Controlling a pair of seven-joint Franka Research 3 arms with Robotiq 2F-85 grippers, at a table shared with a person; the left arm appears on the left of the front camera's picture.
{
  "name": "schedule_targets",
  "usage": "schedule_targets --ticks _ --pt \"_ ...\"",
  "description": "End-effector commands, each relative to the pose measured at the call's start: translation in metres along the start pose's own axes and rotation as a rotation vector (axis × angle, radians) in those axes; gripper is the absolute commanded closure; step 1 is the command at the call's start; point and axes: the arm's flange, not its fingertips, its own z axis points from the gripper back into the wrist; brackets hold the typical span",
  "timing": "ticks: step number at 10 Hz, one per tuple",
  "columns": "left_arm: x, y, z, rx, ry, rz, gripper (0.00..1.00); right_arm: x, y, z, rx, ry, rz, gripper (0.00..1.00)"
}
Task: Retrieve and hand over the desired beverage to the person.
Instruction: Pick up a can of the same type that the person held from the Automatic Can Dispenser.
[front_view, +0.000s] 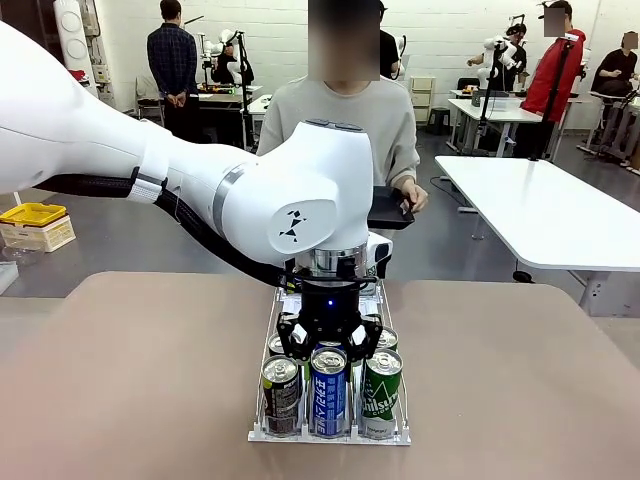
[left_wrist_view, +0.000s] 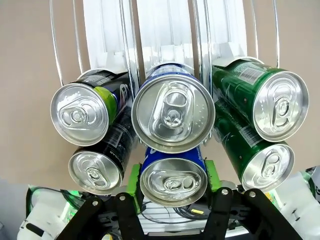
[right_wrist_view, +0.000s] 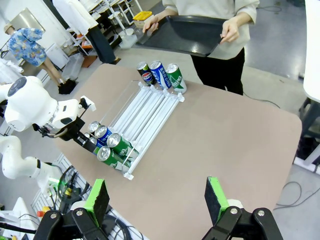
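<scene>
**Blue can gripped; lift and hand-over yet to come**

The blue can (left_wrist_view: 172, 181) sits in the middle lane of a wire rack (front_view: 300, 437), at the rack's end by the counter's robot-side edge. Black cans (left_wrist_view: 82, 114) fill the lane on one side and green cans (left_wrist_view: 272, 102) the lane on the other. The left claw (front_view: 325, 342) is clamped on the blue can, with a green pad (left_wrist_view: 132, 182) against each flank.

I judge this to be the pick-up step: the can is seized but seemingly not yet raised. The next move likely calls for a straight lift clear of the lane wires and the neighbouring cans. A carry toward the far edge would follow, where the person (front_view: 345, 125) holds a dark tray (right_wrist_view: 185, 30).

The right claw (right_wrist_view: 156, 196) hangs high over the counter, its pads wide apart with nothing between them.

The counter (front_view: 130, 380) is plain tan, and three more cans (right_wrist_view: 160, 75) stand at the rack's far end. Beyond are a grey floor, white tables (front_view: 540, 205) and other people.
</scene>
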Motion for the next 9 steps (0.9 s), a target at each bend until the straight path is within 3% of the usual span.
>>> schedule_targets --ticks 1,3,5,7,9 --pt "-0.011 -0.003 0.022 0.048 0.043 -0.076 1.0 0.003 0.0 -0.001 0.037 -0.023 0.011 0.0" --pt "-0.037 -0.008 0.101 -0.007 0.01 -0.151 1.0 0.003 0.0 -0.001 0.037 -0.023 0.011 0.0" --pt "-0.041 -0.011 0.174 -0.003 -0.017 -0.14 1.0 0.003 0.0 -0.001 0.037 -0.023 0.011 0.0" --pt "-0.041 -0.017 0.229 0.01 -0.039 -0.105 1.0 0.003 0.0 -0.001 0.037 -0.023 0.011 0.0" --pt "-0.032 -0.021 0.259 0.014 -0.085 -0.073 1.0 0.003 0.0 -0.001 0.037 -0.023 0.011 0.0"
